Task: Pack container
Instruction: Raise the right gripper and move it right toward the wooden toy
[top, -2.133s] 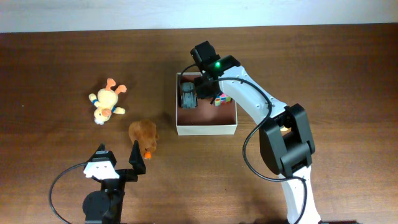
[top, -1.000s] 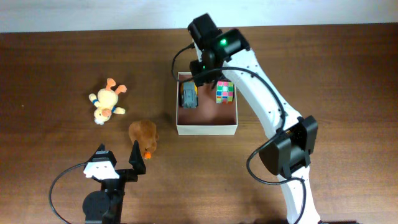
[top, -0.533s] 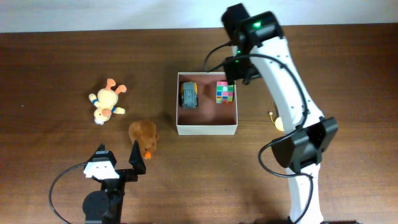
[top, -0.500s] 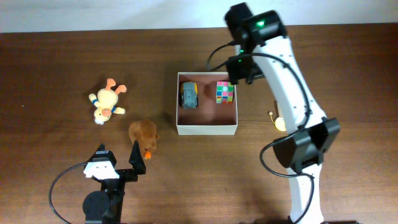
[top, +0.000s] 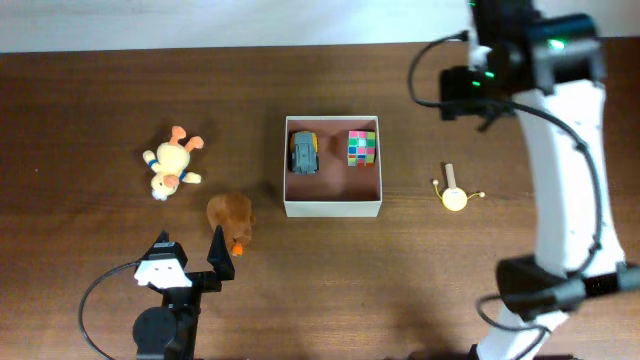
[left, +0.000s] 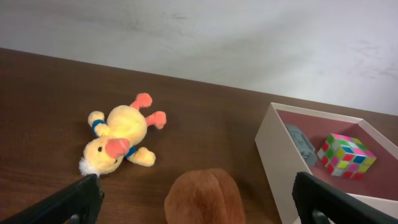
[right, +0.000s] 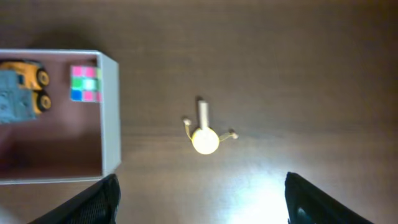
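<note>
Now | left hand (left: 200, 200) spread wide | right hand (right: 203, 200) spread wide | container (top: 333, 208) holds toy car (top: 303, 153), colour cube (top: 362, 147)

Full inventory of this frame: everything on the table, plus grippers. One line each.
container: 1, white walls, pink-brown inside, mid-table
truck: 1, grey and yellow, in container, far-left corner
cube: 1, multicolour, in container, far-right corner
duck plush: 1, yellow with orange, on table left of container
brown plush: 1, brown, on table off container's near-left corner
stick toy: 1, pale yellow, on table right of container
table: 1, dark brown wood
left gripper: 1, black, open, low at near edge, facing brown plush
right gripper: 1, black, open, empty, high above stick toy
</note>
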